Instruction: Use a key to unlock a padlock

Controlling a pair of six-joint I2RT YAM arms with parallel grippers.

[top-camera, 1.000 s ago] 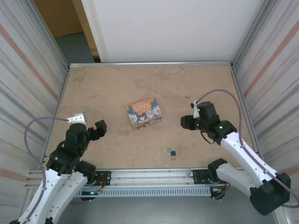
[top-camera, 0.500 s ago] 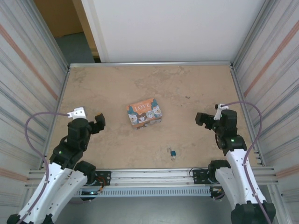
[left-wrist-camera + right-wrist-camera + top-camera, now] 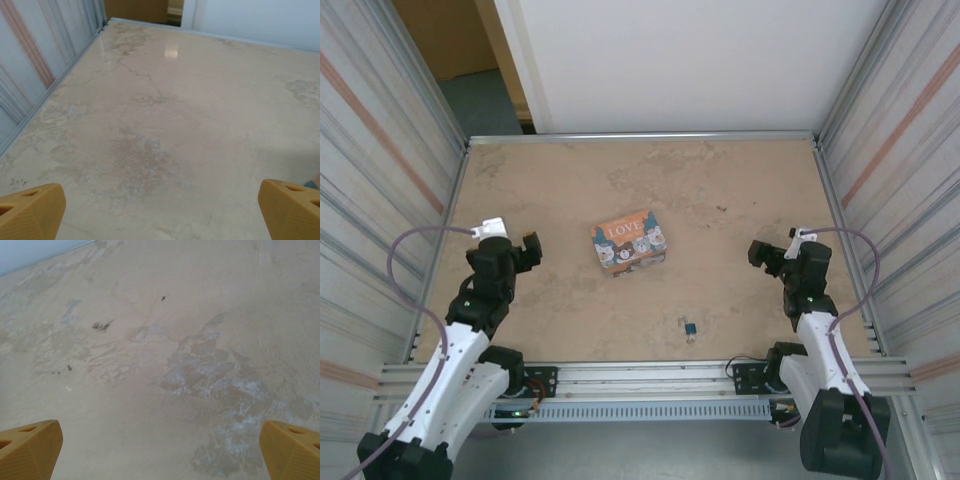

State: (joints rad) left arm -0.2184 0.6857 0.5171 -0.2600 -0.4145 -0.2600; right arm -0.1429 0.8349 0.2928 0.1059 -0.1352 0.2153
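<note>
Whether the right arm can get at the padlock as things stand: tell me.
Probably yes. The padlock lies in the open near the front edge, only bare table between it and the open right gripper; the tin stands aside.

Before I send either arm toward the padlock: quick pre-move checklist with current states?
1. Left hand open and empty: ok.
2. Right hand open and empty: ok.
3. Padlock located, lying free on the table near the front edge: ok.
4. Key located: cannot tell; a pale speck beside the padlock is too small to identify.
5. LOVE tin apart from the padlock, farther back: ok.
</note>
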